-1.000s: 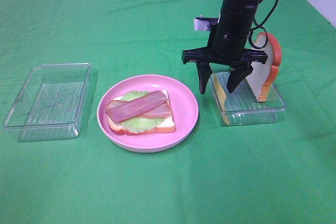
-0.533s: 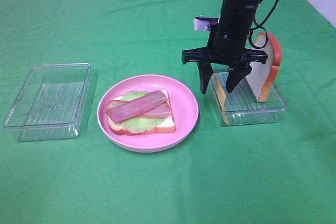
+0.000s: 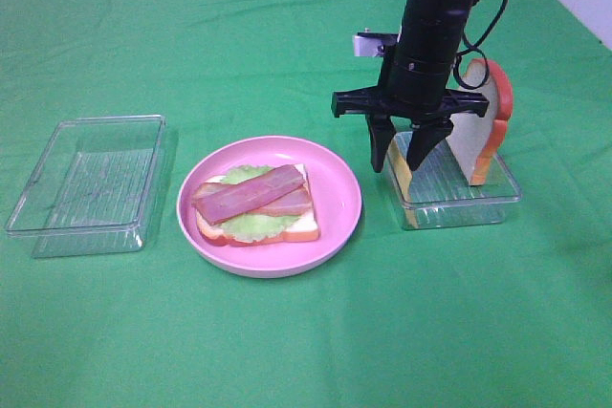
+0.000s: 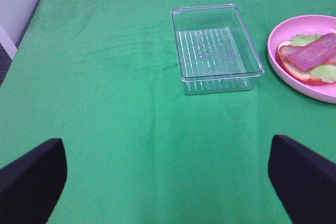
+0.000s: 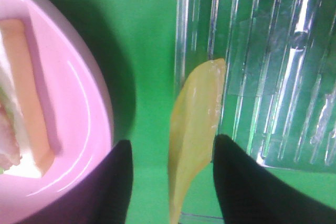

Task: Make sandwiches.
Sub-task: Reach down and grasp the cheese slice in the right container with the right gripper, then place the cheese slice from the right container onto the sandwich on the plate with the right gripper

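Observation:
An open-faced sandwich (image 3: 256,203) of bread, lettuce and bacon strips lies on the pink plate (image 3: 339,207). A yellow cheese slice (image 3: 400,171) stands on edge against the left wall of the right clear tray (image 3: 478,200). At that tray's far right end a bread slice (image 3: 483,131) leans upright. My right gripper (image 3: 400,155) points straight down and straddles the cheese (image 5: 191,140). One finger is at the cheese and a gap shows at the other. My left gripper (image 4: 167,182) is open over bare cloth and holds nothing.
An empty clear tray (image 3: 86,183) sits left of the plate, and the left wrist view shows it (image 4: 215,51) ahead of the left gripper. Green cloth covers the whole table. The plate's rim (image 5: 79,103) lies close beside the right gripper's outer finger.
The right gripper's fingers have drawn closer together around the cheese slice. The sandwich, trays and bread slice have not moved.

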Controlling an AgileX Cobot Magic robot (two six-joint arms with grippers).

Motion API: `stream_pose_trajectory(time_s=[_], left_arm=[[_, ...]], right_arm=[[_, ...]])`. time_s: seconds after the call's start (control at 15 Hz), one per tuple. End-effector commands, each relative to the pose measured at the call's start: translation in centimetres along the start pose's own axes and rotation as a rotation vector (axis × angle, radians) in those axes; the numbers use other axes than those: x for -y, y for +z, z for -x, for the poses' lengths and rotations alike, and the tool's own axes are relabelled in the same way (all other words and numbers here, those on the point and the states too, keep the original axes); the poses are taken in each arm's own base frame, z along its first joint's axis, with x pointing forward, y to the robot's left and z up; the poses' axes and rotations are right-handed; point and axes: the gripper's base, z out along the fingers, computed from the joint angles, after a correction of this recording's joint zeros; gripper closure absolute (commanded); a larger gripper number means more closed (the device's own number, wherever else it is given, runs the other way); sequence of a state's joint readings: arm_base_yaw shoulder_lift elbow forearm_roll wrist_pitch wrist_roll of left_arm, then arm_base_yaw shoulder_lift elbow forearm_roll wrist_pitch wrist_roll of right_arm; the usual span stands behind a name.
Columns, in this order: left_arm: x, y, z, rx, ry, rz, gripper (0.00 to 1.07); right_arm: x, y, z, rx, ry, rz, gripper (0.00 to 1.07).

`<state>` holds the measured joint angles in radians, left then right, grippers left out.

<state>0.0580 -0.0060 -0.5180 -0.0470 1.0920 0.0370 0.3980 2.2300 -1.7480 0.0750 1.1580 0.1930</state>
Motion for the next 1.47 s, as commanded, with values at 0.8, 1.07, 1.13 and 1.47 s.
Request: stream_pose_trajectory(time_s=[0.8, 1.07, 1.13, 1.47], left_arm=[[0.0, -0.1, 0.0, 0.025, -0.001, -0.001, 0.09], [0.0, -0.1, 0.0, 0.025, -0.001, -0.001, 0.09], [0.0, -0.1, 0.0, 0.025, -0.001, -0.001, 0.09], [0.0, -0.1, 0.0, 0.025, -0.001, -0.001, 0.09]], right_arm=[[0.0, -1.3, -0.5, 0.003, 0.000, 0.011, 1.07], [-1.0, -7.1, -2.2, 0.115, -0.003, 0.126, 1.07], [-1.3, -8.0, -2.6, 0.134, -0.013, 0.166, 1.07], [-4.0, -9.3, -2.6, 0.210, -0.104, 0.490, 1.07]])
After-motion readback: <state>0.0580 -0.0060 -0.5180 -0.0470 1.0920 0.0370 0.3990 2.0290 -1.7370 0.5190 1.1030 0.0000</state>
